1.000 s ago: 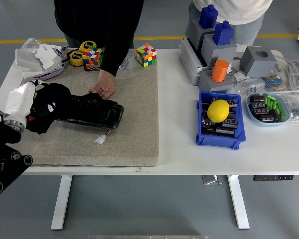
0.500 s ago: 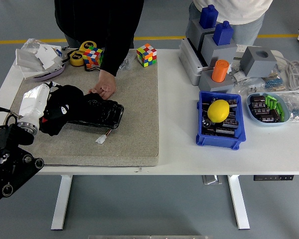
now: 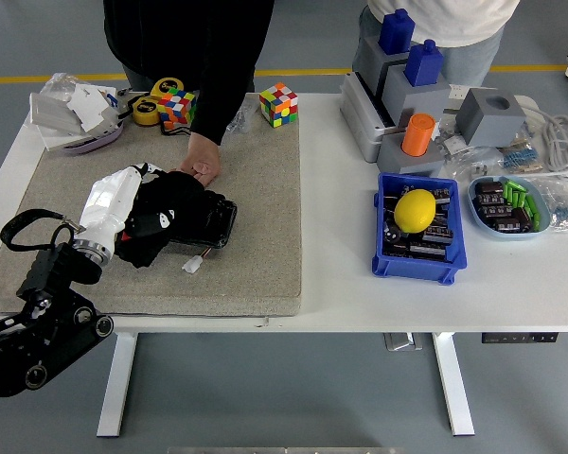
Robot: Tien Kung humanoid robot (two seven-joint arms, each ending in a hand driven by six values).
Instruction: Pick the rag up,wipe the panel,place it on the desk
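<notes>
Edges: we see the panel (image 3: pixel 208 219) on the grey mat (image 3: pixel 256 199), well inside the tabletop (image 3: pixel 360 293) edges; bare mat lies to its right.
Change: our left hand (image 3: pixel 156 216) has moved rightward along the panel since the earlier frames.
Hand: closed on the black rag (image 3: pixel 166 222), pressing it onto the panel.
Person: a hand (image 3: pixel 197 165) steadies the panel's far edge.

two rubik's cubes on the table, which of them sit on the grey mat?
Both. One cube is at the mat's far edge, right of the person's sleeve. The other cube sits on the mat too, beside the yellow tape roll.
</notes>
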